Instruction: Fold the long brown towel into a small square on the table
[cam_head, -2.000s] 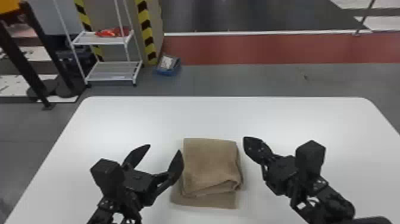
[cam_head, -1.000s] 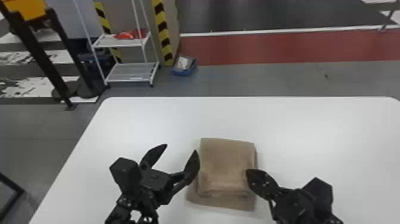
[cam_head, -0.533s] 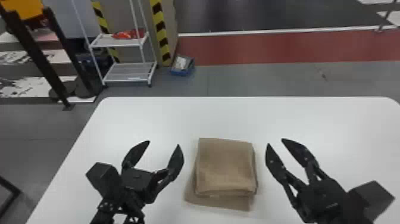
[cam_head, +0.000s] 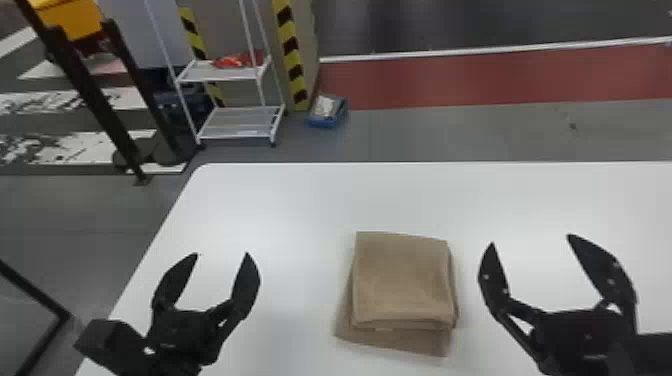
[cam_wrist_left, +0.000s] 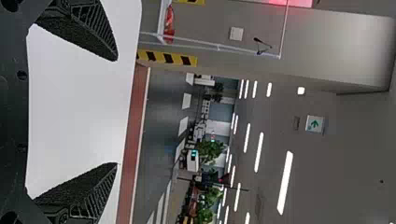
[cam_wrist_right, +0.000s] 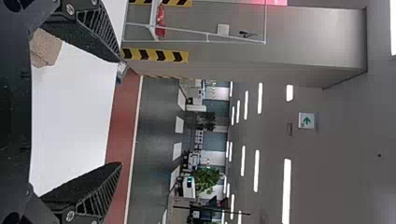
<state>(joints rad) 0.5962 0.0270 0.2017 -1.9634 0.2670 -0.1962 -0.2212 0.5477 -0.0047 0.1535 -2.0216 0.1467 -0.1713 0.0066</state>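
Your towel (cam_head: 402, 280) looks folded down to its small square; this seems the finishing step.
It lies on the counter (cam_head: 280, 200), its bottom layer peeking out along the towel's near edge and left side. If you want it neater, nudge the top layers square over that; otherwise back away. Your right gripper (cam_head: 531, 239) is just right of the towel, your left gripper (cam_head: 222, 254) farther off to its left, both with fingers spread and empty.

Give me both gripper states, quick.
Left gripper: open, holding nothing.
Right gripper: open, holding nothing, beside the folded towel.
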